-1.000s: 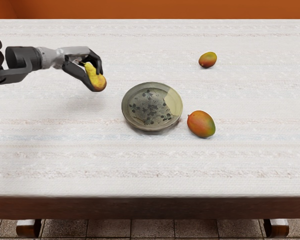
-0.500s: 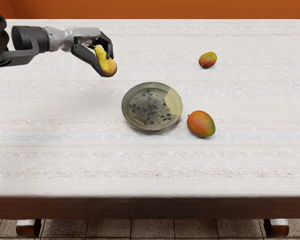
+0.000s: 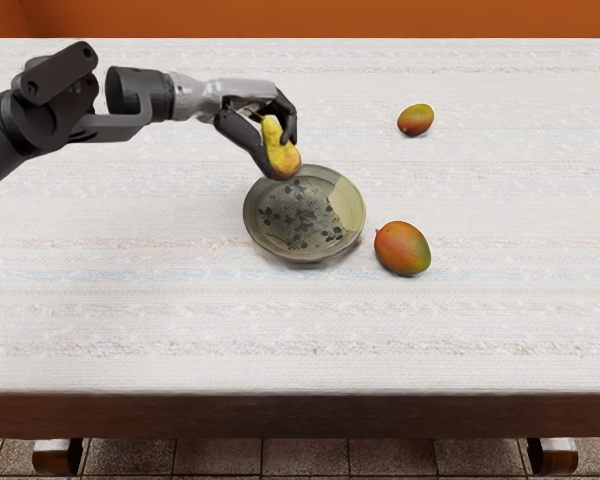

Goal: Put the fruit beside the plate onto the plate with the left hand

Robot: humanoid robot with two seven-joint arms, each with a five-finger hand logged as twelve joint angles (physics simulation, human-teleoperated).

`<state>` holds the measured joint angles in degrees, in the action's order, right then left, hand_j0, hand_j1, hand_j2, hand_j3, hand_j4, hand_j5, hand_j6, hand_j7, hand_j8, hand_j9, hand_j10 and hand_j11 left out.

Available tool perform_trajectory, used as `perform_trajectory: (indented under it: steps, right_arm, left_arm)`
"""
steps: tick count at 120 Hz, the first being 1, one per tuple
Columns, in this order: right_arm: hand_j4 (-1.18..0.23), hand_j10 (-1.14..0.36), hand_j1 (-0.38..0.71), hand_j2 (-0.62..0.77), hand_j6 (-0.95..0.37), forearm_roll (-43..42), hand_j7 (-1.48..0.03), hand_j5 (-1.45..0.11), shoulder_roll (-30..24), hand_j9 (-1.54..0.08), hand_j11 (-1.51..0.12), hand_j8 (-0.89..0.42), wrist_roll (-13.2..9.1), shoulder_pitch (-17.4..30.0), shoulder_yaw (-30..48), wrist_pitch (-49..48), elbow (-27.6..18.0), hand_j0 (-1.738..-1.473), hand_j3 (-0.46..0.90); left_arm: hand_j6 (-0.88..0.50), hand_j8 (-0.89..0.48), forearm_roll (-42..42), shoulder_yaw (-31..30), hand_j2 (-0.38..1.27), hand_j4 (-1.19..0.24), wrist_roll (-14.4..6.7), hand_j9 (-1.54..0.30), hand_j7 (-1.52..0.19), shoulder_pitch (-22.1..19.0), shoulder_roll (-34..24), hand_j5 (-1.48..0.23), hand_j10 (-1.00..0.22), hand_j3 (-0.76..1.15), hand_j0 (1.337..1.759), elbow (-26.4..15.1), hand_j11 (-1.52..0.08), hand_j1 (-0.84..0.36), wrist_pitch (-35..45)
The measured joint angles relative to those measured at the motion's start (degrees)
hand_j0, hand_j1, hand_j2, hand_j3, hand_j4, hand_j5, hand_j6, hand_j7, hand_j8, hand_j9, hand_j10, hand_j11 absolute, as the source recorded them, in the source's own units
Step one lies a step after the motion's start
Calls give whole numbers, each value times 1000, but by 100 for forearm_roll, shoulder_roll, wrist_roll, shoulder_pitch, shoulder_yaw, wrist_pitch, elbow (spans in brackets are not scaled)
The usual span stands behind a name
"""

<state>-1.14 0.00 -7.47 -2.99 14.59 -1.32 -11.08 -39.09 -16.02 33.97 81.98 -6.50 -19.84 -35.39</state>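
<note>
Markings: the plate [image 3: 352, 203] bears only a dark floral pattern on a grey-green glaze with a paler patch on its right side. The plate sits near the middle of the pale textured desk [image 3: 300, 330]. A broad bare band of desk lies between it and the near edge, and more open surface lies to its left. A large red-green mango [image 3: 402, 248] lies just beside the plate's right rim, apart from it. A smaller mango [image 3: 415, 119] lies well apart toward the far right. The left arm [image 3: 80, 95] enters from the left edge and reaches across the far half of the desk. The left robot hand [image 3: 265, 132] has its dark fingers [image 3: 238, 137] curled around a yellow fruit [image 3: 280, 153]. The fruit hangs narrow end up, its rounded orange end lowest, at the plate's far-left rim. Whether it touches the rim cannot be told.
</note>
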Motion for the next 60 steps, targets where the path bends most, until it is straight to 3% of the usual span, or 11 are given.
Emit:
perform_trajectory:
  steps: [60]
  right_arm:
    - [-27, -27, -316, -6, -27, 0, -35, -35, 0, -35, -35, -27, 0, 0, 0, 0, 0, -1658, 0]
  left_arm:
    - [-326, -268, 11, -5, 601, -824, -233, -1146, -1202, -27, 360, -1254, -605, 0, 1655, 46, -1170, -423, -2]
